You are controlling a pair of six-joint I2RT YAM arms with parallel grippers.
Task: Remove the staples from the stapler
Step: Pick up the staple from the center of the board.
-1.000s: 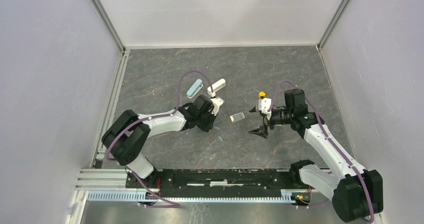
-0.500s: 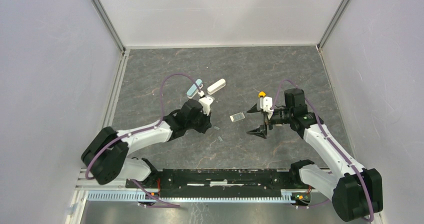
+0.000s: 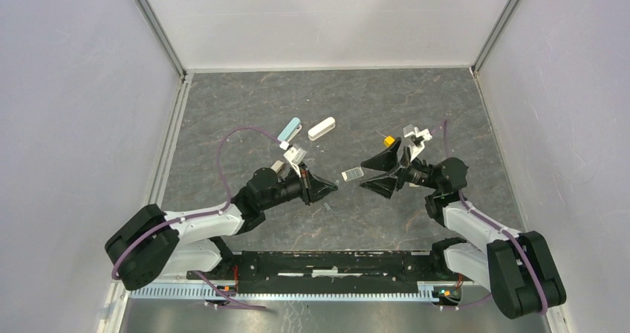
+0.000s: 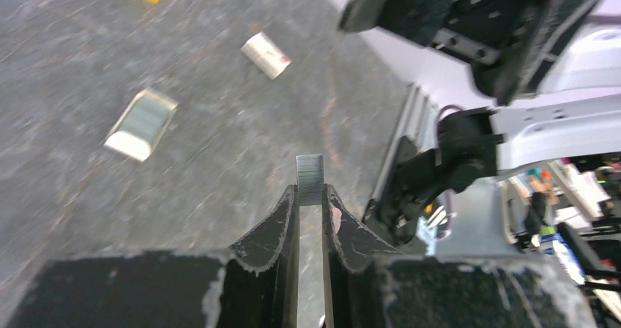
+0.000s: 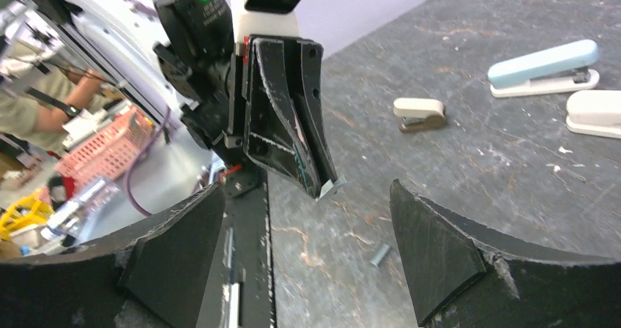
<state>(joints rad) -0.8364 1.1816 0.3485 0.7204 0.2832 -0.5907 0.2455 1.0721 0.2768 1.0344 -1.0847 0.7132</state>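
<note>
The left end effector (image 4: 310, 196) clamped the staples (image 4: 310, 173) above the table (image 3: 245, 102); the right end effector (image 5: 306, 196) stood released

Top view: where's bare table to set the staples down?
Bare: far band between teal stapler, white stapler and the back wall; also the far-right corner beyond the yellow block. Crowded: centre around the clear box.

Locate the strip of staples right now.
In the left wrist view, the staples are pinched at the tip of the left gripper, held above the table near its centre, facing the open right gripper.
</note>
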